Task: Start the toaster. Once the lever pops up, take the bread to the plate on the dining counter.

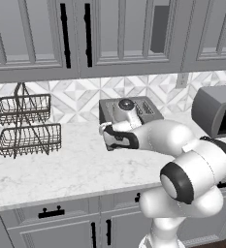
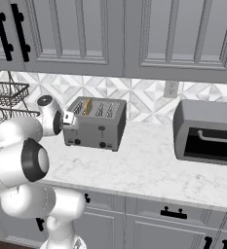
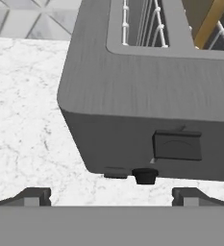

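You're looking at a toaster [image 3: 147, 96] in matt, brushed-looking grey metal, its lever [image 3: 177, 145] and knob [image 3: 144, 176] in dull black plastic. The worktop [image 2: 149, 165] beneath reads as smooth white marble with faint grey veins. The wire baskets [image 1: 27, 126] are thin dark metal, and the cabinet doors [image 2: 85, 34] are matt grey paint.

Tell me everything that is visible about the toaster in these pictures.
The toaster is a boxy grey appliance with a brushed-metal look, standing upright on the white marble-look counter near the tiled wall. Its top has slots with wire guides; the bread stands in one slot, its tan crust showing. The front carries black levers and small round knobs. The gripper is open, close before a lever, not touching it.
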Robot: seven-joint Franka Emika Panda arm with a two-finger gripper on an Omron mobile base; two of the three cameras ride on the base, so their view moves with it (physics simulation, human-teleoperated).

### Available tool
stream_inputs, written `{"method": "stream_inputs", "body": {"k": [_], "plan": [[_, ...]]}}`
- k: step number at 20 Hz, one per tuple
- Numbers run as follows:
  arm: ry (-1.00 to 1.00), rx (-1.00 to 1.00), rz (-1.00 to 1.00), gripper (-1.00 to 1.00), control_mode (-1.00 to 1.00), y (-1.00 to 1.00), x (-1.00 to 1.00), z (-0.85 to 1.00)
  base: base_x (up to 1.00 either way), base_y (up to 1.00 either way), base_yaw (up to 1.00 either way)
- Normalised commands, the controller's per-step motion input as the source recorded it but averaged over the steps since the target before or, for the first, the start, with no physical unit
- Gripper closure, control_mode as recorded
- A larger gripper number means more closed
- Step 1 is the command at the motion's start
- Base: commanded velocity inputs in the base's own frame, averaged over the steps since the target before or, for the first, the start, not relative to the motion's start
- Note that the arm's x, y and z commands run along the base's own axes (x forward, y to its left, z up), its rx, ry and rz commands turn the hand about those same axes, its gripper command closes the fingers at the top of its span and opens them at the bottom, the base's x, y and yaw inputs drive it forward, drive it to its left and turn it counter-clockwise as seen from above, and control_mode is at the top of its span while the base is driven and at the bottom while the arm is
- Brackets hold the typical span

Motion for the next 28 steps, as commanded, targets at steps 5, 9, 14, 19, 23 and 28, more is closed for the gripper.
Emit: {"method": "stream_inputs", "body": {"k": [5,9,14,19,23,28], "plan": [[-0.04,0.00,-0.01,-1.00,-1.00,-0.01,0.00,0.11,0.00,0.00,0.00],[0.10,0.03,-0.04,-1.00,-1.00,0.00,0.01,0.40,0.00,0.00,0.00],[0.14,0.02,-0.05,-1.00,-1.00,0.00,0.10,0.37,0.00,0.00,0.00],[0.06,0.00,-0.01,-1.00,-1.00,0.00,0.37,-0.02,0.00,0.00,0.00],[0.00,-0.02,0.00,-1.00,-1.00,0.00,0.40,-0.34,0.00,0.00,0.00],[0.00,-0.03,0.00,-1.00,-1.00,0.00,0.22,-0.53,0.00,0.00,0.00]]}}
